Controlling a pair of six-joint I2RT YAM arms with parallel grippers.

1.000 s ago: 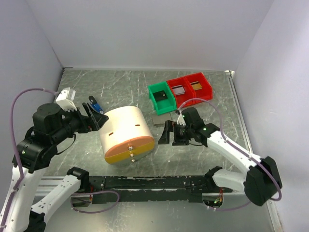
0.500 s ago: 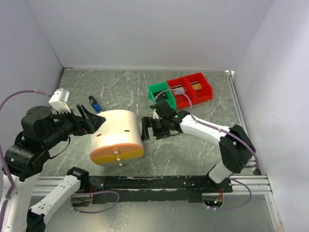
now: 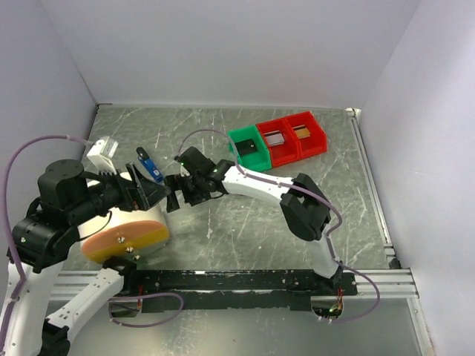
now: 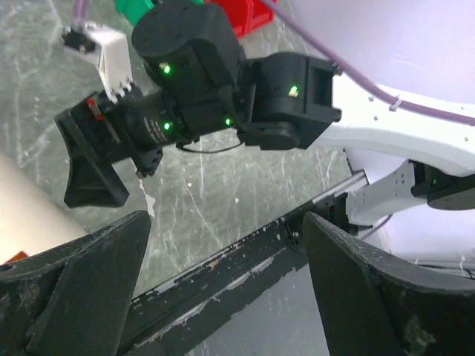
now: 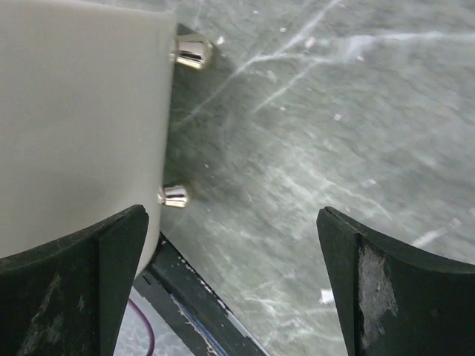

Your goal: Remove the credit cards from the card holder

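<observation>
Card holder shows in no view; the right arm [image 3: 252, 184] across the tabletop [image 3: 223, 245] may hide it. Left tool [image 4: 224, 222] and right tool [image 5: 230, 219] both gape empty by the cream drum [image 3: 122, 230] at the near left corner. Lift that arm clear, find it, then grasp.

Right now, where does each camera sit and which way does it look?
Top: above and behind the arms, looking down on the table; both arms show.
Left wrist: on the left arm, sees the right arm past its open left jaws.
Right wrist: on the right arm, sees the cream drum past its open right jaws.
Top and right wrist share that drum.
</observation>
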